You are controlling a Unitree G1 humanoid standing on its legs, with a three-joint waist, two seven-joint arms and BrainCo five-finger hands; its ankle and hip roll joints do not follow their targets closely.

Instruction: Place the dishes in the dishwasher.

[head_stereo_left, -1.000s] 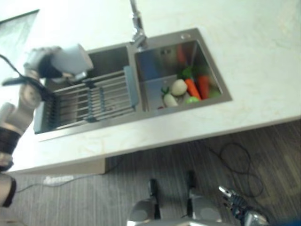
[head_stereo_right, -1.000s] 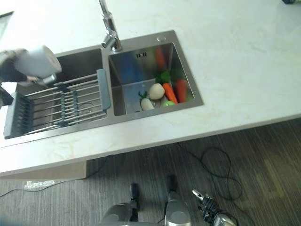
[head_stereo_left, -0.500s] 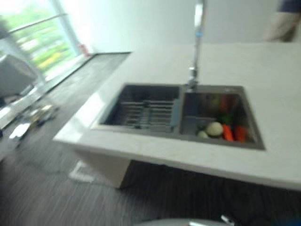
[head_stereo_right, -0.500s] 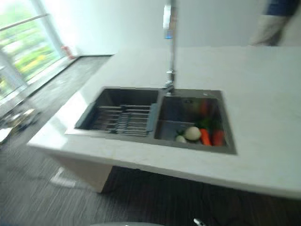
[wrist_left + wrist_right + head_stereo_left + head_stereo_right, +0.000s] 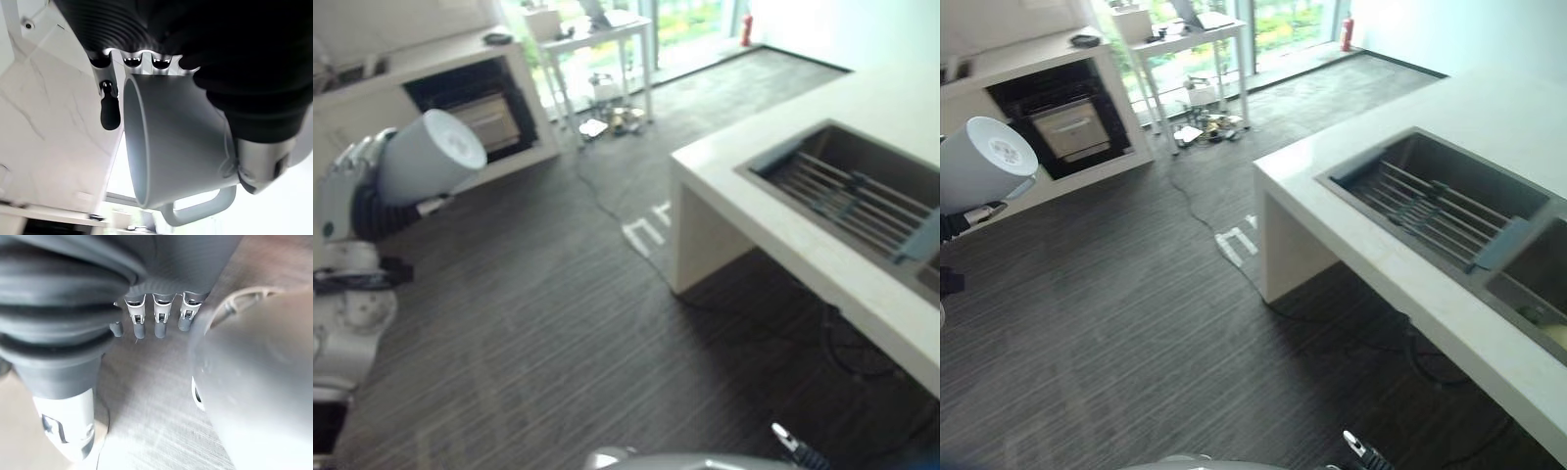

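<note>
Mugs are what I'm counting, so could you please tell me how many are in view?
1. The white mug is held in the left hand, raised over the dark floor. Others may be hidden.

Rack (image 5: 1435, 215) in sink (image 5: 1400, 157), counter's (image 5: 1400, 284) right.

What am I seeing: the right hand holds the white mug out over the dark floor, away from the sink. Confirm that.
Wrong hand. The left hand holds the white mug, as the left eye view and the left wrist view show. The rest stands: the mug is out over the dark floor, away from the sink.
</note>
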